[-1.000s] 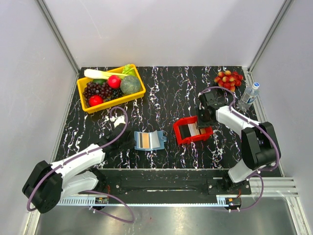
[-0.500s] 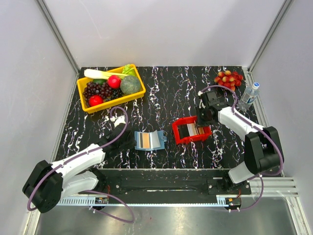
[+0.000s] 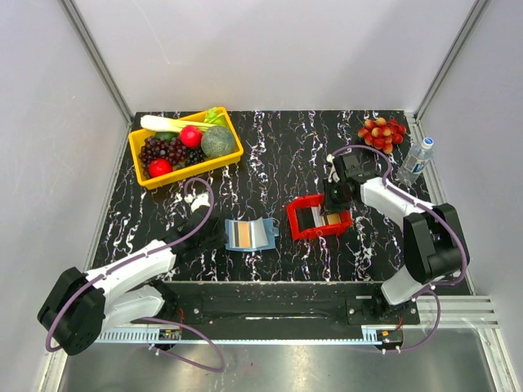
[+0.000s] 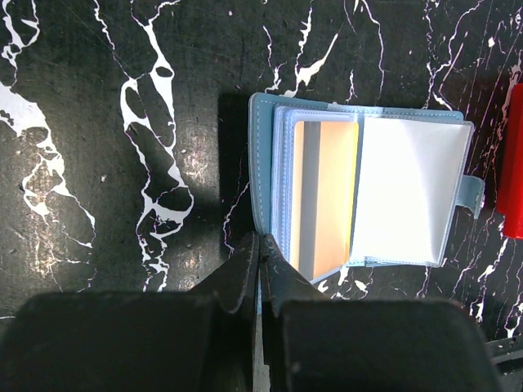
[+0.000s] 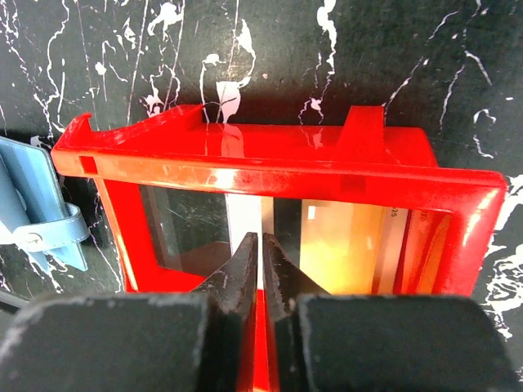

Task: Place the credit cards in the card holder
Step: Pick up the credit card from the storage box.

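claw (image 5: 261,238): jaws nearly together | over white card (image 5: 243,214) | in red tray (image 5: 278,170) | card holder (image 5: 31,189) left

Card holder (image 3: 249,234) mid-table, tray (image 3: 292,220) just right of it (cards (image 3: 333,219) inside). Basket (image 3: 196,169) back-left; bottle (image 3: 415,161) back-right, beside fruit cluster (image 3: 381,131).

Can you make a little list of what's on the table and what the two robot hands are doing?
card holder: blue, lying open, orange card inside
red tray: right of the card holder, cards in it
left gripper: shut, at the card holder's left edge
right gripper: shut, tips in the red tray by a white card
far side: yellow basket, red berries, bottle
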Controlling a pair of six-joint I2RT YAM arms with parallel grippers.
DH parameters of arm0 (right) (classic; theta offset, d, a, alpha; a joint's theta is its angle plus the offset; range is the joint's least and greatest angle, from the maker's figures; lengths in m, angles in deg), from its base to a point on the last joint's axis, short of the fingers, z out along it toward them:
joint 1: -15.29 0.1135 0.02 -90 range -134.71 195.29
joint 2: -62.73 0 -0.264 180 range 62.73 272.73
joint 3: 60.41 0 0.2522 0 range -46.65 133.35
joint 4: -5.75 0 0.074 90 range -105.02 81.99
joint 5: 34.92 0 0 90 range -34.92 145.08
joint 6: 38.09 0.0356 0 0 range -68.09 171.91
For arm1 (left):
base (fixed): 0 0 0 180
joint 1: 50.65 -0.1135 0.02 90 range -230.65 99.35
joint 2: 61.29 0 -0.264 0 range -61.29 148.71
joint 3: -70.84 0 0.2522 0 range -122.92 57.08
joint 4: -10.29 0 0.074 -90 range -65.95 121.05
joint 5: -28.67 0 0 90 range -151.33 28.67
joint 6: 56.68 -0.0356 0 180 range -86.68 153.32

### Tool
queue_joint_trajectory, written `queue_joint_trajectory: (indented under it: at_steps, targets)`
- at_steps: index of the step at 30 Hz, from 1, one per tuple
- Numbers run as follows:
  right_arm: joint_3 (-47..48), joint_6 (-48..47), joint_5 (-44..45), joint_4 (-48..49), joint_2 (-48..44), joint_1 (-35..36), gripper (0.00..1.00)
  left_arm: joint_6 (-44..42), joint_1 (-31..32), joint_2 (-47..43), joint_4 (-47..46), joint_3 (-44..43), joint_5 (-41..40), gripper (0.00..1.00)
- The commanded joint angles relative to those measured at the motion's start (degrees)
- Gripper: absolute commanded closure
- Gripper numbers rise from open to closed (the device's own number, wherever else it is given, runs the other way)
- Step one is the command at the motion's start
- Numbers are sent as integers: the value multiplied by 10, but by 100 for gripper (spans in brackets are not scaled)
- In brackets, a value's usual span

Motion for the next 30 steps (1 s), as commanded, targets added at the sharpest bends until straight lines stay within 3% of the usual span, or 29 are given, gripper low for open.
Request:
queue_joint_trajectory:
  at_steps: [1,5,9,10,12,16,23,30]
  targets:
    - [-6,20,-28,22,6,1,94,-7,-4,0,-25,3,7,100]
    - [-7,30,7,20,-15,1,100,-6,-4,-1,-25,4,7,100]
    - [-7,29,30,17,-37,1,99,-7,-5,-2,-25,4,7,100]
    - [-7,27,29,19,-44,1,91,-7,-6,-2,-26,5,8,100]
    - [-8,28,37,19,-56,1,66,-7,-6,-1,-27,3,8,100]
    - [-11,28,64,22,-60,1,50,-7,-5,2,-31,5,12,100]
    - [-1,29,109,-1,-10,1,44,-8,-6,3,-33,6,14,100]
    - [7,33,85,-5,28,1,45,-9,-7,11,-35,2,15,100]
